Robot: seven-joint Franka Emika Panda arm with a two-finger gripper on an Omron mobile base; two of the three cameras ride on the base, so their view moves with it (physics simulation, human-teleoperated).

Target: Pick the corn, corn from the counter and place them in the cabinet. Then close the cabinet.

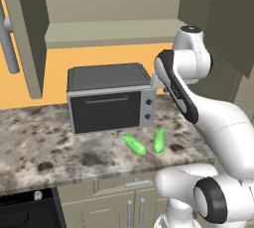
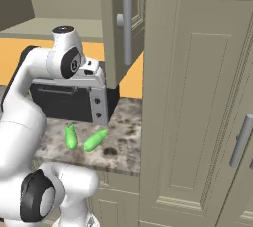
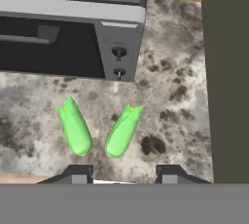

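Left base view: two bright green tapered corn cobs, the left corn (image 1: pixel 134 144) and the right corn (image 1: pixel 158 140), lie near each other on the speckled grey-brown stone counter (image 1: pixel 44 147), just before the dark grey toaster oven (image 1: pixel 110 96). Above, the beige-olive wall cabinet (image 1: pixel 109 28) stands open.

Right base view: both cobs lie near the counter's front edge.

Hand view: the gripper (image 3: pixel 124 173) hangs above the cobs, fingers apart, holding nothing.

arm (image 1: pixel 218 123) — glossy white rounded links | joints — dark bands | fingertips (image 3: pixel 78 173) — small, dark

no readable text, labels, brands or numbers, toaster oven (image 3: pixel 73 28) dials unmarked
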